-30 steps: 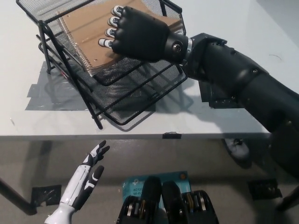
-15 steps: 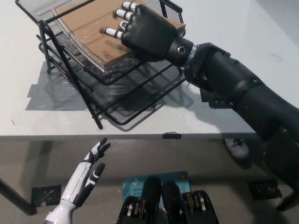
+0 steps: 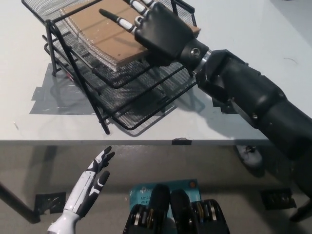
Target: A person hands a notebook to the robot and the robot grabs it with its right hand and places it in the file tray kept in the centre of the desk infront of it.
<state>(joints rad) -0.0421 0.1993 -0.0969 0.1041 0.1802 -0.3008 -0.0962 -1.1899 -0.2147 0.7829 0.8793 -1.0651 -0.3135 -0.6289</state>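
Atop file tray [image 3: 146, 105] on surface [image 3: 253, 29], notebook [image 3: 92, 29] lay flat; right hand [image 3: 158, 29] rested over it, fingers spread, gripping nothing. Left hand [image 3: 90, 187] hung below surface edge, fingers apart.

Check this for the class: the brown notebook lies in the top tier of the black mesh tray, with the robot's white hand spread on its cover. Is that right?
Not quite. The hand spread over the notebook is the black right hand, not the white one; the head view shows it. The white left hand hangs open below the desk edge. The notebook does lie in the top tier of the black mesh tray.
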